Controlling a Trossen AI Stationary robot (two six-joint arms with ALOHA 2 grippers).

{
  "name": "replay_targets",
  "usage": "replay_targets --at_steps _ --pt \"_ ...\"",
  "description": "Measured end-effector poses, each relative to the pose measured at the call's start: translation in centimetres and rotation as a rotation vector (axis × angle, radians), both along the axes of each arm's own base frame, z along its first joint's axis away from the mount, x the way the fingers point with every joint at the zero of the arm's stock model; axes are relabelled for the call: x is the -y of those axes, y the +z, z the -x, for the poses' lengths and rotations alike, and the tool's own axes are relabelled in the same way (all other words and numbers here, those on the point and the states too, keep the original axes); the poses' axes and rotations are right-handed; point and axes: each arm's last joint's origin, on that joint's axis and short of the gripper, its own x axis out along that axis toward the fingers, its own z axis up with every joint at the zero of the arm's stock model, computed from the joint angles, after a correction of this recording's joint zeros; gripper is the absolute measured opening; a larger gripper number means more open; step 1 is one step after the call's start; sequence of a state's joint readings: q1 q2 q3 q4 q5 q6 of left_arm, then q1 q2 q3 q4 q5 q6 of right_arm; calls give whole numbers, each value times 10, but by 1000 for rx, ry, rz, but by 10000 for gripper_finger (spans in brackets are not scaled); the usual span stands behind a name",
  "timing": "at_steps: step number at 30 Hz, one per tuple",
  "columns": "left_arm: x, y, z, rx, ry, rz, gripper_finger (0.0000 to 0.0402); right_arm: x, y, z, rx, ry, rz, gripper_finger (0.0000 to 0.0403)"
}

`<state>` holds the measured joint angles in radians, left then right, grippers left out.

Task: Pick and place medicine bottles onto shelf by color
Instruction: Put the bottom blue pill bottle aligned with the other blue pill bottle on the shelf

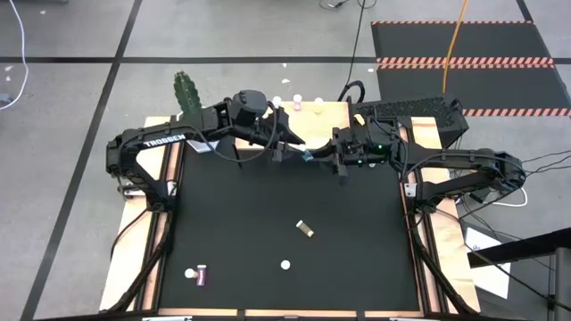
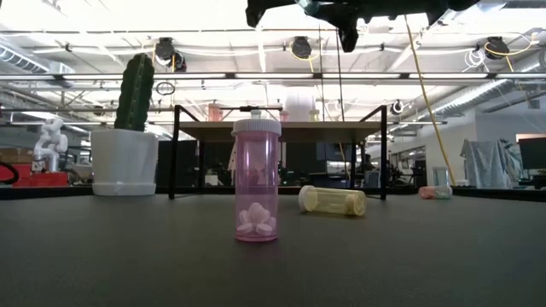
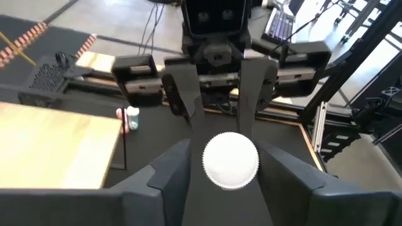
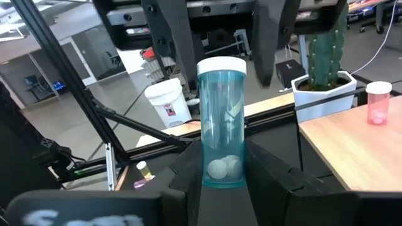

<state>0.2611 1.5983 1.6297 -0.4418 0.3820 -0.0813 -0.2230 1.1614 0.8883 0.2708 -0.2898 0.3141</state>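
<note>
Above the table's far edge, left arm reaches rightward, left gripper (image 1: 287, 143) with fingers either side of the blue bottle's (image 4: 221, 119) white cap, whether clamped I cannot tell. Right arm reaches leftward to meet it, right gripper (image 1: 314, 153) clenched on that bottle's base, beside the shelf (image 1: 312, 120). Pink bottle (image 2: 256, 181) upright, yellow bottle (image 2: 333, 200) lying on the mat.

The shelf (image 1: 308, 120) is partly hidden under both arms, and the blue bottle's (image 4: 222, 122) base sits behind fingers.
</note>
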Motion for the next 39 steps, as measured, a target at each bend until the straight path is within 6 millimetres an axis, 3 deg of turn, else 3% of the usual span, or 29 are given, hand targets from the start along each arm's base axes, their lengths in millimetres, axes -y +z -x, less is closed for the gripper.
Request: replay_targets --at_steps 6,19,23,29,34,39 --pt "4 0 -1 4 -20 -29 141 0 0 0 1 1 -25 96" --pt "1 1 -1 24 -18 -22 129 0 1 0 2 -4 -43 97" --pt "-3 1 0 23 6 -26 122 2 0 0 -9 -64 -36 119" --pt "-23 4 8 11 173 -89 120 8 -9 4 -110 -314 -32 189" --pt "-54 1 24 -76 382 -149 119 11 -13 10 -179 -472 -27 243" --pt "-90 -28 43 -237 503 -148 119 11 -11 13 -171 -479 -25 259"
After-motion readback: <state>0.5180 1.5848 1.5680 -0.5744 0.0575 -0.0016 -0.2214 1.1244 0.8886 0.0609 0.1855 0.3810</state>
